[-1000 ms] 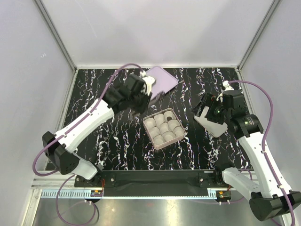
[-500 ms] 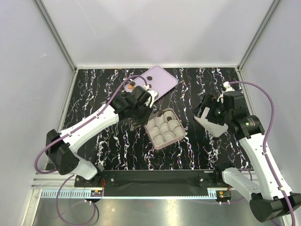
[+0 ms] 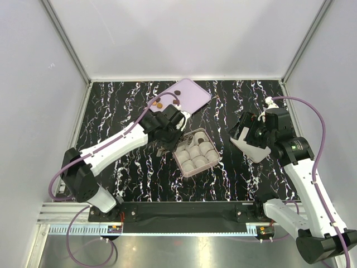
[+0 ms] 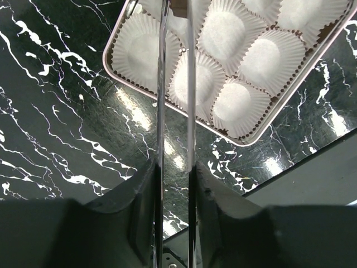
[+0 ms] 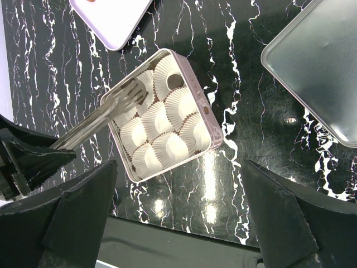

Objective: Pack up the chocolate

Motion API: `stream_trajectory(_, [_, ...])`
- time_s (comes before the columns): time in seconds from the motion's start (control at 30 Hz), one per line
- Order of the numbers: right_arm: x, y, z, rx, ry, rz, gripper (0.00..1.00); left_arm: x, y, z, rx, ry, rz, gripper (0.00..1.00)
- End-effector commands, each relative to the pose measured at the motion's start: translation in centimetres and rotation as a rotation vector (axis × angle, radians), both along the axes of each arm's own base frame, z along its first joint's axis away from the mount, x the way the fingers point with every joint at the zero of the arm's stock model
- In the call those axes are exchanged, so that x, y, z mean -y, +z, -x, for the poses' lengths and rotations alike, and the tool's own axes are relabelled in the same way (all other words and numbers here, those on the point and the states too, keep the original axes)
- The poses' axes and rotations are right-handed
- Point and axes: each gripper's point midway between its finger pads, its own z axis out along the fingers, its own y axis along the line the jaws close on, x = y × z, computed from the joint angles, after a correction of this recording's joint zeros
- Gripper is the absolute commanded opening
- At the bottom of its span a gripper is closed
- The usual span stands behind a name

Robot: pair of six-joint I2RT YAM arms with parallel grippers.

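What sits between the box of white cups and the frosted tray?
Nothing: only bare marbled tabletop between box and tray, seen in the right wrist view.

My left arm (image 3: 120, 146) and right arm (image 3: 304, 176) were white shells with black joints, each trailing a looped purple cable (image 3: 322, 134). My left gripper (image 4: 175, 8) wore long, thin, mirror-bright metal fingers (image 4: 160, 111).

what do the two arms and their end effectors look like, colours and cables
The left arm and right arm have white link shells with black joints and black bases. A purple cable loops beside each one, from base to wrist. The left end effector has two long, thin, silvery blade-like fingers on black mounts. The right end effector is black with broad dark fingers.
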Motion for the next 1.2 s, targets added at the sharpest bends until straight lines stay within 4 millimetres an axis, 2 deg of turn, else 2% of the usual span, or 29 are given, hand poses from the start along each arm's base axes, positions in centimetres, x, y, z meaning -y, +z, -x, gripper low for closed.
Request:
stream_trajectory(0.0, [0.3,2.2,-0.3,0.067,-0.015,0.000,1.00,0.8,1.6,-1.0,0.053,0.011,0.025,0.36])
stream_trajectory(0.17, [0.5,2.3,-0.2,0.071,-0.017,0.007,1.00,1.1,2.8,-1.7,0.090,0.030,0.035,0.43])
stream_trajectory(0.3, [0.5,2.3,-0.3,0.074,-0.018,0.010,1.00,1.3,4.5,-2.8,0.139,0.060,0.048,0.45])
stream_trajectory(0.4, [0.6,2.3,-0.3,0.078,-0.017,0.015,1.00,1.9,7.5,-4.3,0.217,0.078,0.088,0.46])
stream_trajectory(0.47, [0.6,2.3,-0.3,0.078,-0.017,0.016,1.00,1.9,8.3,-5.4,0.250,0.091,0.080,0.47])
stream_trajectory(0.53, [0.6,2.4,-0.4,0.082,-0.016,0.015,1.00,1.6,8.9,-7.3,0.287,0.114,0.070,0.48])
stream_trajectory(0.67, [0.4,2.6,-0.4,0.090,-0.006,0.007,1.00,0.5,8.5,-11.5,0.311,0.163,0.060,0.50])
stream_trajectory(0.7, [0.3,2.7,-0.5,0.094,-0.004,0.003,1.00,-0.2,8.0,-13.4,0.328,0.187,0.044,0.51])
stream_trajectory(0.77, [0.2,2.8,-0.5,0.098,0.001,-0.001,1.00,-0.8,7.5,-15.2,0.340,0.205,0.033,0.51])
stream_trajectory(0.8, [0.0,2.8,-0.5,0.099,0.006,-0.007,1.00,-1.4,6.9,-16.9,0.342,0.225,0.025,0.51])
stream_trajectory(0.9, [-0.2,2.8,-0.5,0.095,0.014,-0.017,1.00,-2.2,5.8,-19.6,0.343,0.238,0.017,0.52])
stream_trajectory(1.1, [-0.2,2.5,-0.5,0.095,0.017,-0.016,1.00,-2.9,3.8,-23.5,0.354,0.218,0.037,0.57])
stream_trajectory(1.17, [-0.2,2.4,-0.5,0.095,0.017,-0.012,1.00,-2.8,3.4,-24.1,0.349,0.209,0.053,0.58])
